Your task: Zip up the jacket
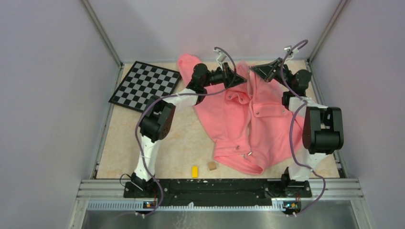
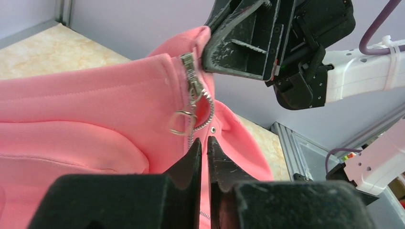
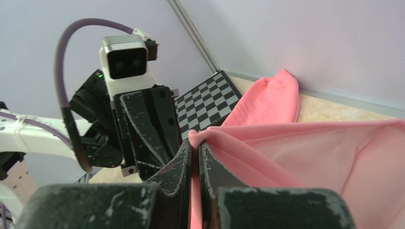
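Observation:
The salmon-pink jacket [image 1: 229,119] lies spread on the table, front up, with its zipper line running near to far. My left gripper [image 1: 242,78] and right gripper [image 1: 256,70] meet at its far edge. In the left wrist view, the left gripper [image 2: 204,143] is shut on the jacket's zipper edge just below the metal slider [image 2: 191,88] and its ring pull [image 2: 180,123]. The right gripper's fingers [image 2: 239,47] sit right above the slider. In the right wrist view, the right gripper [image 3: 196,145] is shut on a fold of the jacket's edge [image 3: 310,152].
A black-and-white checkerboard [image 1: 145,86] lies at the far left. A yellow block [image 1: 195,171] and a small wooden cube [image 1: 211,166] sit near the front edge. One sleeve cuff [image 1: 187,61] reaches the back wall. Enclosure walls stand close behind both grippers.

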Robot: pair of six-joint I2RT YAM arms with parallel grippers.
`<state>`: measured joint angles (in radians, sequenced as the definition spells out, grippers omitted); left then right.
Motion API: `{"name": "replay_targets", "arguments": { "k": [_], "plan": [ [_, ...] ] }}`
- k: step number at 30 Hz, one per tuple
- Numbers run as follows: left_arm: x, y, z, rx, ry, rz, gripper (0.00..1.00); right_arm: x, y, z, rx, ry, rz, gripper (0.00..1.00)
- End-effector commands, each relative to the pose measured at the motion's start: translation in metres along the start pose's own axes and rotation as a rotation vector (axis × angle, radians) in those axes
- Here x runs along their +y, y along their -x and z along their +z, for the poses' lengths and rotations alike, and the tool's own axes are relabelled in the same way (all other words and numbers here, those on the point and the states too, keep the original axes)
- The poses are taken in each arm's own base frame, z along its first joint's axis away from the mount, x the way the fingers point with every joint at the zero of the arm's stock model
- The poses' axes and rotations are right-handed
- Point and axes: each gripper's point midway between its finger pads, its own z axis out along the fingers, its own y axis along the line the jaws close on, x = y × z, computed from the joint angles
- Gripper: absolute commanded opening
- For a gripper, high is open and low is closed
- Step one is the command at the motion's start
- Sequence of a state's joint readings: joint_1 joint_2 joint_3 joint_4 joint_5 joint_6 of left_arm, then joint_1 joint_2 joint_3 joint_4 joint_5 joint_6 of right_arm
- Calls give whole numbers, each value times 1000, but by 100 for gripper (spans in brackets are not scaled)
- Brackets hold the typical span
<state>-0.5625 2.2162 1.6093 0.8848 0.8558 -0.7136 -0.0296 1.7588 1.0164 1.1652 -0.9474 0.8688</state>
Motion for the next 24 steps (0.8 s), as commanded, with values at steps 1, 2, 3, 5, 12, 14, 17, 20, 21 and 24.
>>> {"name": "replay_targets", "arguments": {
  "k": [1, 2, 3, 5, 12, 14, 17, 20, 21, 24],
  "plan": [
    [-35, 38, 8, -55, 15, 133, 10, 26, 43, 5, -78, 22, -148, 0],
    [-34, 38, 9, -55, 28, 137, 10, 27, 44, 4, -77, 21, -147, 0],
    [-34, 38, 10, -57, 37, 142, 11, 27, 42, 4, -76, 18, -145, 0],
    [-32, 40, 11, -68, 56, 142, 25, 27, 41, 3, -75, 16, -144, 0],
    [-18, 53, 12, -105, 130, 152, 50, 29, 42, 3, -68, 20, -150, 0],
    [-14, 59, 12, -127, 159, 154, 52, 30, 42, 3, -66, 22, -153, 0],
    [-7, 63, 9, -155, 182, 156, 54, 28, 41, 3, -62, 22, -150, 0],
    [-1, 66, 7, -167, 180, 148, 58, 28, 40, 3, -60, 25, -146, 0],
    [0, 67, 7, -170, 174, 146, 59, 27, 39, 3, -60, 25, -145, 0],
    [2, 60, 12, -150, 129, 135, 59, 26, 39, 4, -60, 29, -144, 0]
  ]
}}
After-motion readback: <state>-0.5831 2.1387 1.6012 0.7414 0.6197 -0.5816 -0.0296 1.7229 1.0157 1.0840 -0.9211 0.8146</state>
